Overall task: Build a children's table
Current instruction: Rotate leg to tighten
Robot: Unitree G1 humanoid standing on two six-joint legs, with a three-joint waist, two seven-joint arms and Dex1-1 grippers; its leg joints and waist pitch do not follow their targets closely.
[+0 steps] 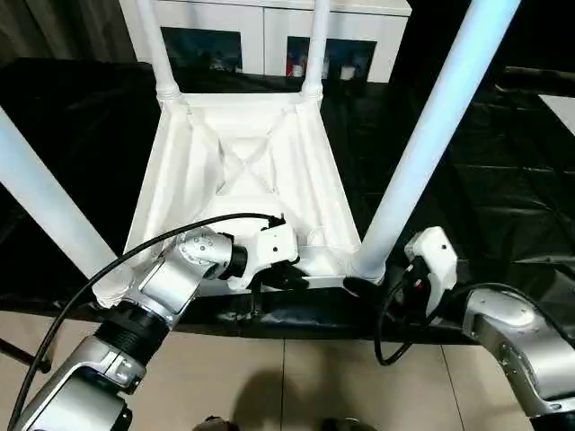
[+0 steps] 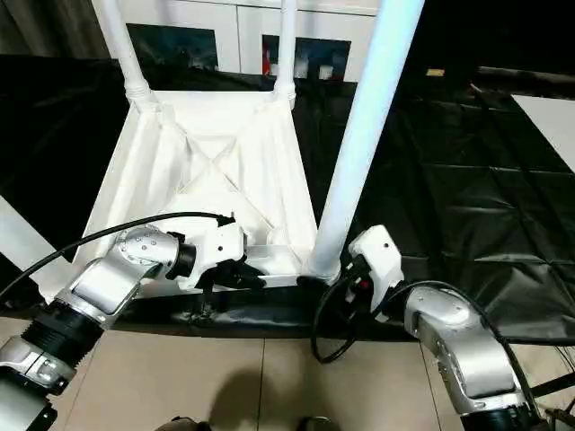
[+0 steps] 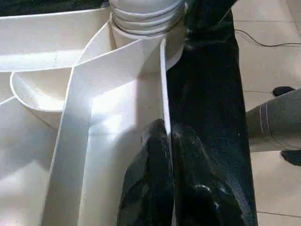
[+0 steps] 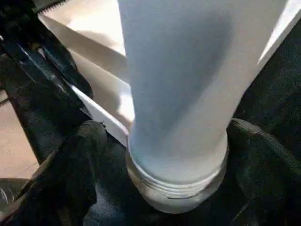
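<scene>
White tabletop (image 1: 243,171) lies upside down on black-draped worktop (image 1: 467,197), legs cropped above. Left gripper (image 3: 168,136) fingers clamped on near rim (image 3: 163,94). Right gripper (image 4: 164,160) fingers apart, flanking near-right leg (image 1: 431,135) base; contact unclear.

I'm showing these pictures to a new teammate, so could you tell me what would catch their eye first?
The white tabletop lies upside down on black sheeting, with four white legs standing up from its corners. The left gripper is shut on the tabletop's near rim. The right gripper sits open around the base of the near right leg.
</scene>
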